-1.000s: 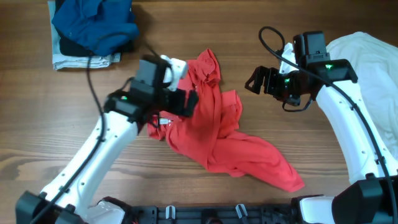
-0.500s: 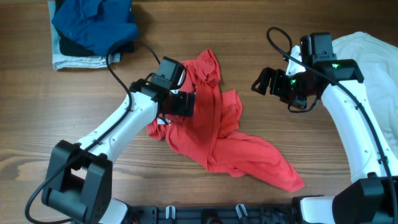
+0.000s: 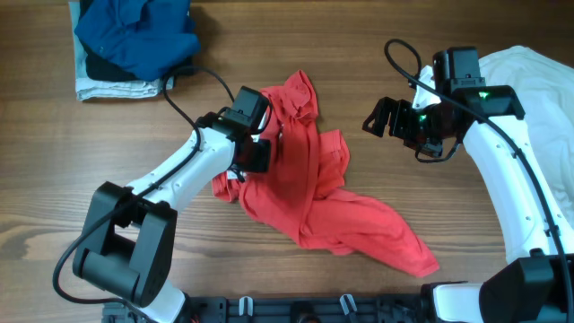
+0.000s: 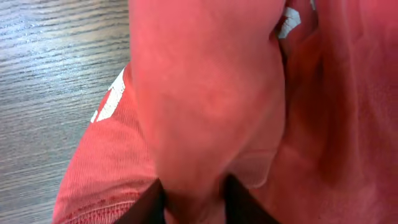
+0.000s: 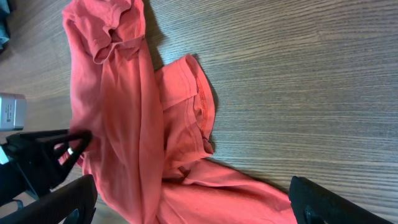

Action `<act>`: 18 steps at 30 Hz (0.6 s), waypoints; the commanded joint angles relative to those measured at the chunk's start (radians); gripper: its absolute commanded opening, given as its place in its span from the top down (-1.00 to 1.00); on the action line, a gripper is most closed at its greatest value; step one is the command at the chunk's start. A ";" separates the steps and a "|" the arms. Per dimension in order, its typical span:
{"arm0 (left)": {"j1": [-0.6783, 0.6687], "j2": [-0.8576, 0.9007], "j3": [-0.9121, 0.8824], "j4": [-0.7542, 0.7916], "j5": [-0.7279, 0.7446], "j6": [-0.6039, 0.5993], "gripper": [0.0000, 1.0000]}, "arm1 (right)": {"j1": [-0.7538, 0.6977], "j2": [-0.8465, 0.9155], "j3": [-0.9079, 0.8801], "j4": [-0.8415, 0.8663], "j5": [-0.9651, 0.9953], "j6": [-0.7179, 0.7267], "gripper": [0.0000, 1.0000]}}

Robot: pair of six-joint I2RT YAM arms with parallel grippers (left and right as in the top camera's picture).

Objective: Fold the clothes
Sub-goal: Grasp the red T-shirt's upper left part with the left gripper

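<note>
The red T-shirt [image 3: 314, 202] lies crumpled in the middle of the wooden table, one end trailing to the front right. My left gripper [image 3: 254, 154] is down on its left part. In the left wrist view the dark fingers [image 4: 152, 202] pinch a raised fold of the red T-shirt [image 4: 205, 93], with white lettering [image 4: 111, 102] showing beside it. My right gripper [image 3: 377, 117] hovers open to the right of the shirt, nothing between its fingers. The right wrist view shows the red T-shirt [image 5: 124, 99] below the open right gripper [image 5: 193, 205]. A white shirt [image 3: 538, 99] lies at the far right.
A heap of blue cloth [image 3: 134, 36] sits on folded grey cloth [image 3: 121, 87] at the back left. Bare wood [image 3: 72, 206] shows left of the red shirt and between it and the white one. The left arm's cable [image 3: 193, 76] trails over the table.
The left gripper has lowered onto the shirt's left part and closed from wide open onto a fold of red cloth. The right arm shifted slightly right, then held still.
</note>
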 commanded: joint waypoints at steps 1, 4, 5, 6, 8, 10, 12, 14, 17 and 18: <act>0.003 0.008 0.010 0.010 0.009 0.003 0.92 | -0.003 0.011 0.011 0.003 0.018 -0.019 -0.99; 0.003 -0.001 0.010 -0.001 0.009 0.003 0.92 | -0.003 0.011 0.011 0.003 0.018 -0.017 -0.99; 0.003 -0.020 0.013 -0.007 0.008 0.003 0.92 | -0.003 0.011 0.011 0.002 0.018 -0.016 -0.99; 0.003 -0.040 0.021 -0.018 0.008 0.003 0.92 | -0.003 0.011 0.011 0.002 0.017 -0.013 -0.99; 0.004 -0.110 0.056 -0.060 0.001 0.003 0.92 | -0.003 0.011 0.011 -0.005 0.013 -0.009 -0.99; 0.003 -0.224 0.113 -0.119 -0.039 0.002 0.92 | -0.002 0.011 0.012 -0.012 -0.026 -0.021 -1.00; 0.004 -0.360 0.156 -0.144 -0.086 -0.005 0.92 | -0.002 0.011 0.011 -0.017 -0.028 -0.020 -0.99; 0.004 -0.474 0.166 -0.140 -0.107 -0.005 0.92 | -0.002 0.011 0.012 -0.027 -0.034 -0.021 -0.99; 0.004 -0.658 0.166 -0.155 -0.124 -0.005 0.92 | -0.001 0.011 0.011 -0.040 -0.114 -0.056 -0.99; 0.004 -0.688 0.166 -0.163 -0.133 -0.005 0.92 | 0.001 0.011 0.012 -0.040 -0.145 -0.072 -0.99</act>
